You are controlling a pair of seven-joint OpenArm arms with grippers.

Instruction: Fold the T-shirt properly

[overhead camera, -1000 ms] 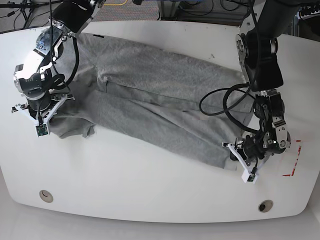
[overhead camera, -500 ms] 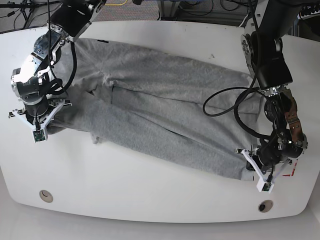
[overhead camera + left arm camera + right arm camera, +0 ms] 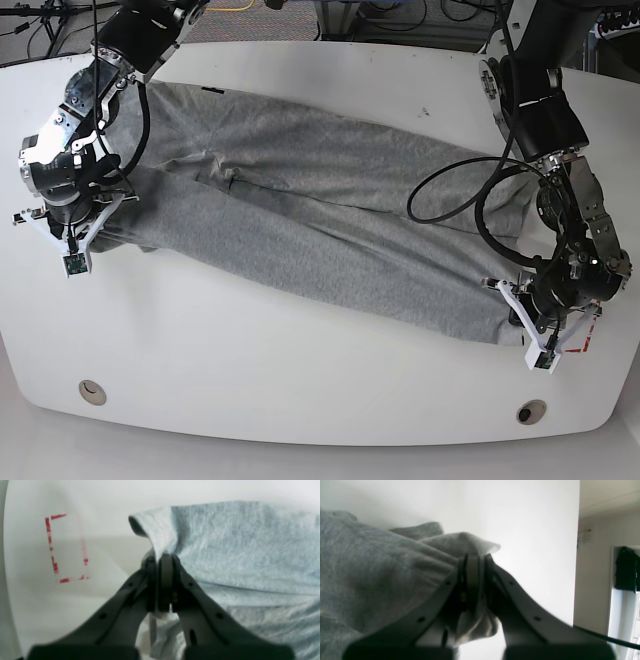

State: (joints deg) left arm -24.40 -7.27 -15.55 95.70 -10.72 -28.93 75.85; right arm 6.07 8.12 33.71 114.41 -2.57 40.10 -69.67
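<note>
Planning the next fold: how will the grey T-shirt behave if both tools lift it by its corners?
The grey T-shirt probably sags between the grips: it drapes and creases around the left tool. It bunches softly at the right tool, so it is likely floppy. It looks light and unlikely to slip.

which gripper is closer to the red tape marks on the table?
Left. The left gripper sits right beside the red tape marks at the table's near corner, clamping the T-shirt edge. The right gripper is at the opposite end, across the whole shirt.
</note>
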